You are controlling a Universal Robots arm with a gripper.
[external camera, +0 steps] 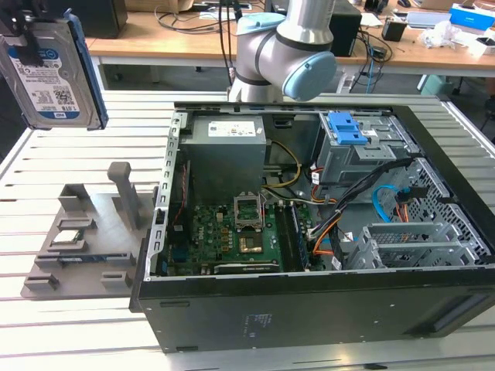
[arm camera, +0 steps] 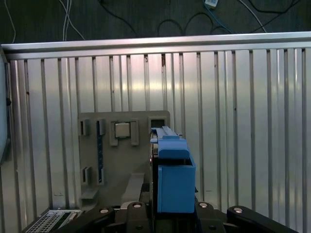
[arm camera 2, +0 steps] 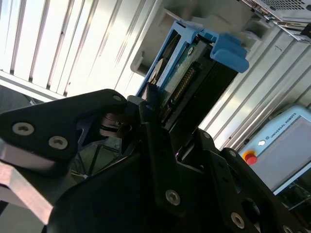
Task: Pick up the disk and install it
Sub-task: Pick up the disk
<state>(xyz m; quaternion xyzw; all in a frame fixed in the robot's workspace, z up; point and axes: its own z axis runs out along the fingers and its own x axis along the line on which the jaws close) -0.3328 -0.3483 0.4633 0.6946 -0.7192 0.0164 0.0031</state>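
The disk (external camera: 54, 69), a silver hard drive with a blue-and-white label and blue side rails, hangs high in the air at the exterior view's upper left, label facing the camera. My gripper (external camera: 25, 39) is shut on it from above. In the second wrist view the black fingers (arm camera 2: 154, 141) clamp the disk (arm camera 2: 187, 73) edge-on, its blue rail and connector row showing. The first wrist view looks down along the disk's blue rail (arm camera: 173, 179), held well above the slatted table, over the grey fixture (arm camera: 97, 160).
An open computer case (external camera: 309, 309) lies on the slatted table (external camera: 77, 332), with a blue-latched drive bay (external camera: 348, 127) at its far right corner. The grey fixture (external camera: 46, 270) at the case's left holds a small square silver chip (external camera: 69, 238). The arm's base (external camera: 286, 46) stands behind the case.
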